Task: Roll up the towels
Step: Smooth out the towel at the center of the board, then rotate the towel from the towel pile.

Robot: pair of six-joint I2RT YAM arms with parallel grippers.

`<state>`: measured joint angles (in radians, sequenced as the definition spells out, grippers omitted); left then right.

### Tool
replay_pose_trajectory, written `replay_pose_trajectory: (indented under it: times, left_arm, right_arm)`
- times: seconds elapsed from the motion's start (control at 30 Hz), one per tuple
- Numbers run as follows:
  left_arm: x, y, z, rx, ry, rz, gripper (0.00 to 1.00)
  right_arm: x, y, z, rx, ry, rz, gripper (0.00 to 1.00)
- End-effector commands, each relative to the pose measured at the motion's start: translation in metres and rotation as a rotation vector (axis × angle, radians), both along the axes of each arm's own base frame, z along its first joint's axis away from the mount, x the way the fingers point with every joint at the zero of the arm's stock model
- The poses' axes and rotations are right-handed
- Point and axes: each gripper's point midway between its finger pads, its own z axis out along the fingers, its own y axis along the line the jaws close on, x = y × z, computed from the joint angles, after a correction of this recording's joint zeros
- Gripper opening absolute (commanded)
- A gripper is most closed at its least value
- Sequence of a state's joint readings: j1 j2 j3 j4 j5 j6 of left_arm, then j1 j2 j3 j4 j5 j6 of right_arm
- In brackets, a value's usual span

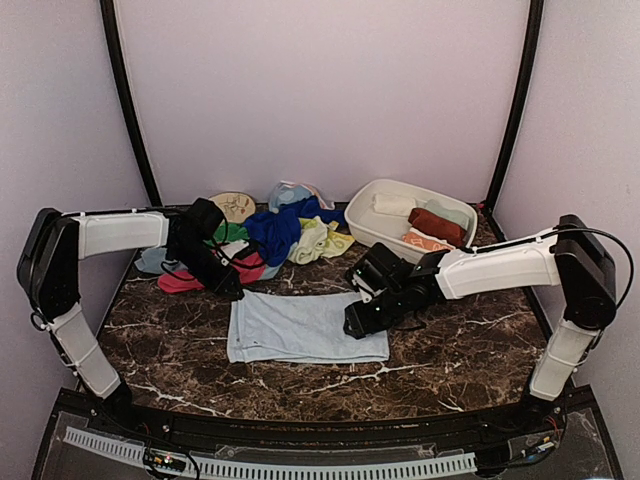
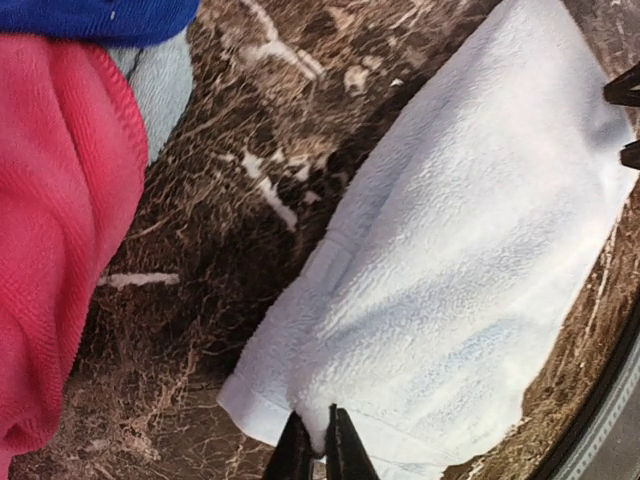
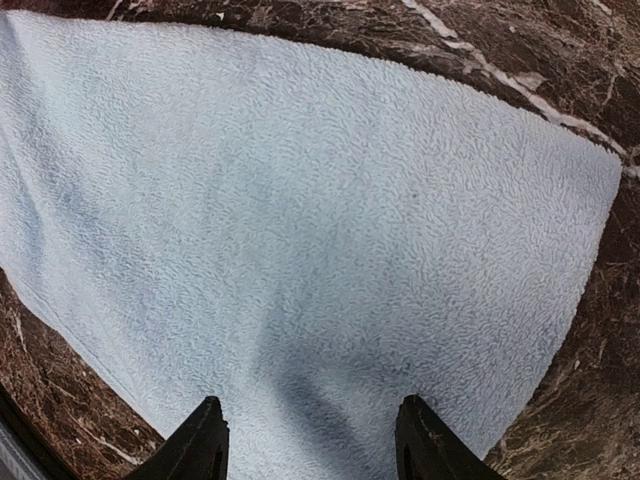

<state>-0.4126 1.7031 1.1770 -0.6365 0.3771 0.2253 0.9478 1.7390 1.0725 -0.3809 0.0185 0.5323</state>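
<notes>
Soft, even light from above fills the sharp overhead view, slightly washing out the pale lilac walls (image 1: pixel 320 90) and laying faint shadows on the dark brown, white-veined marble tabletop (image 1: pixel 450 360). Both wrist views bow at the edges. The left one nearly bleaches the flat pale blue terry towel (image 2: pixel 470 260) white and blurs the close pink-red terry cloth (image 2: pixel 50 230), while the right one shows crisp pile with a grey shadow near its bottom edge.

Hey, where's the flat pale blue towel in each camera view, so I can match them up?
Top external: pale blue towel spread flat just below picture centre.
Left wrist: the towel fills the right half.
Right wrist: the towel fills most of the frame.
Shared landmark: dark white-veined marble tabletop around it.
</notes>
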Motion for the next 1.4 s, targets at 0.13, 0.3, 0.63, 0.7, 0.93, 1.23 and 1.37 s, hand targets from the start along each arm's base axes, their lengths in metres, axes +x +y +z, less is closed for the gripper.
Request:
replay_pose_trajectory:
  times: [0.13,0.3,0.63,0.7,0.93,1.23,1.37]
  left_arm:
    - [0.01,0.025,-0.023,0.154,-0.109,-0.026,0.54]
    - [-0.007,0.019,0.018,0.092,-0.208,-0.185,0.81]
    - [-0.096,-0.038,0.028,-0.131,-0.158,-0.504,0.74]
    - [-0.097,-0.047,0.019,-0.13,-0.146,-0.507,0.69]
    - [-0.062,-0.052,-0.021,-0.049,-0.161,-0.378,0.54]
    - [-0.092,-0.008,-0.068,0.115,-0.111,-0.432,0.53]
    - [-0.092,0.004,-0.068,0.169,-0.156,-0.441,0.59]
  right_arm:
    - [-0.001,-0.004,0.007,0.025,-0.006,-0.009,0.58]
    - [-0.001,0.001,0.011,0.039,-0.001,-0.002,0.59]
    - [0.02,0.018,0.047,0.125,-0.001,-0.03,0.61]
    - [0.029,0.009,0.048,0.121,-0.003,-0.073,0.62]
    - [0.052,-0.014,0.055,0.119,-0.04,-0.15,0.6]
    - [0.067,0.01,0.024,0.105,0.021,-0.096,0.51]
    - [0.058,0.008,-0.013,0.079,0.116,-0.118,0.49]
